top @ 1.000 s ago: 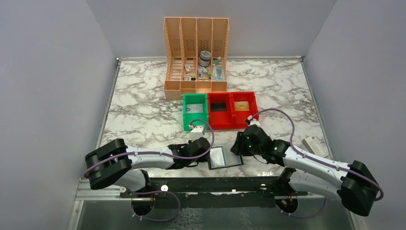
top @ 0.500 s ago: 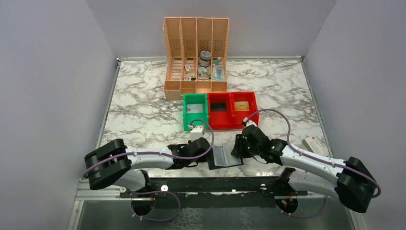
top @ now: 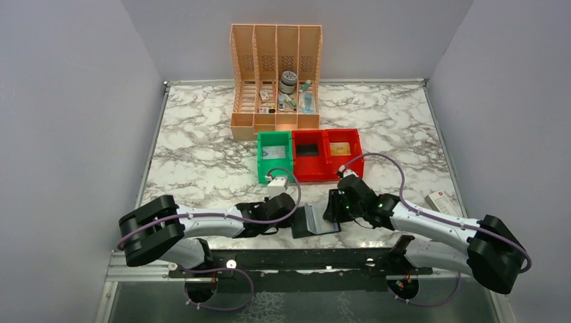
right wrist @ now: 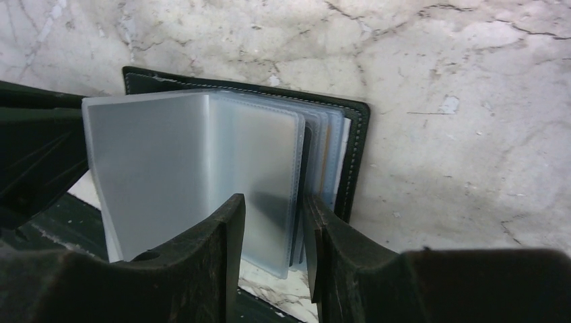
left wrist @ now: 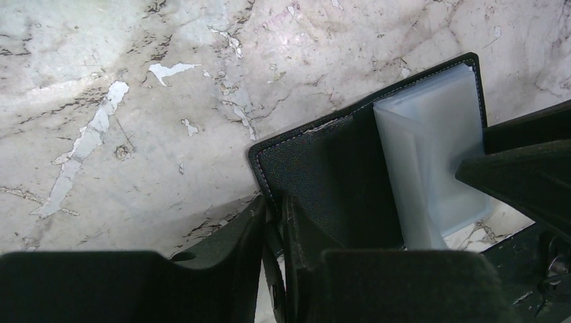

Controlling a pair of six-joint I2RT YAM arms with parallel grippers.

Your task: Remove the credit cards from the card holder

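The black card holder point(top: 324, 225) lies open at the table's near edge between both grippers. My left gripper point(top: 294, 217) is shut on its black cover point(left wrist: 323, 168), whose edge sits between the fingers. My right gripper point(top: 330, 207) is open, its jaws either side of the raised frosted sleeves point(right wrist: 202, 161) without pinching them. Thin card edges point(right wrist: 326, 158) show in the rear sleeves. A pale card point(top: 274, 152) lies in the green bin, a dark card point(top: 308, 150) and a tan card point(top: 341, 148) in the red bins.
The green bin point(top: 261, 161) and red bins point(top: 328, 176) stand just beyond the grippers. A peach desk organizer point(top: 276, 47) with small items is at the back. A white box point(top: 443, 204) lies at the right edge. The dark rail point(top: 296, 259) runs below the card holder.
My right gripper has moved down onto the card holder. The pale sleeves have lifted from lying flat to standing up. My left gripper has kept its hold.
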